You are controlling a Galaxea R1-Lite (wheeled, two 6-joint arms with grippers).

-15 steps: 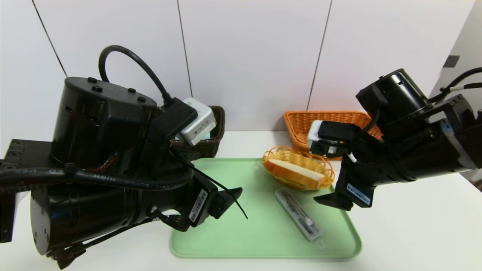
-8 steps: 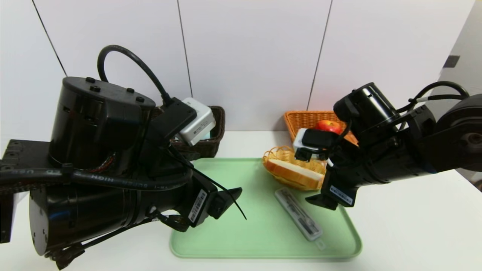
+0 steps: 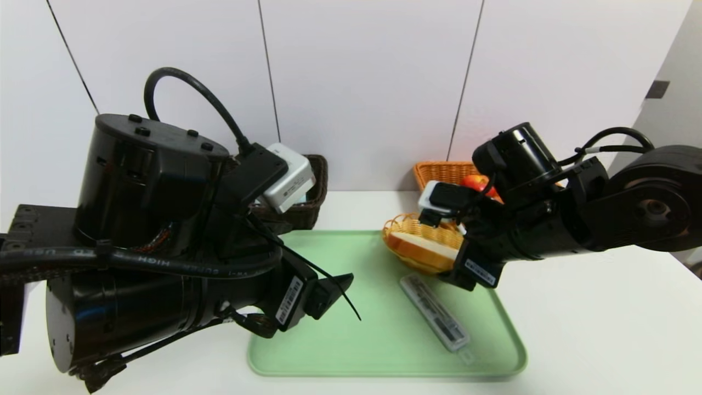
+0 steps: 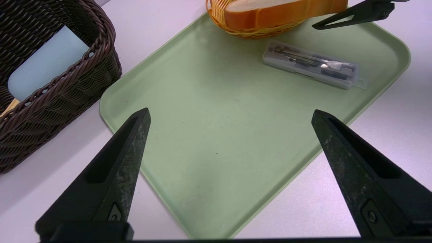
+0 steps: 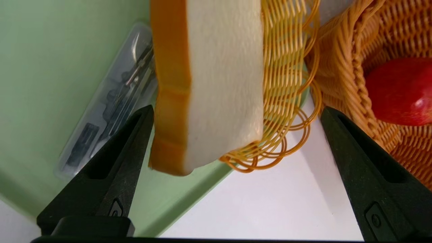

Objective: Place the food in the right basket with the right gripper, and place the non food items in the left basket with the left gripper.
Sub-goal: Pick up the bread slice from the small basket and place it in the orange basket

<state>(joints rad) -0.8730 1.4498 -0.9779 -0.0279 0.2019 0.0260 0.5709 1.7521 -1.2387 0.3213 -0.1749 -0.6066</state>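
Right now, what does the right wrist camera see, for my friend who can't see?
The open right hand reaches around a bread slice in a small wire basket on a green tray. A red apple sits in the orange basket beside it.

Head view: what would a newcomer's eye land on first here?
Probably the bread slice in its small wire basket at the green tray's far right corner, with the open right pincer straddling it. Next, the red apple in the orange basket behind, and the clear case on the tray.
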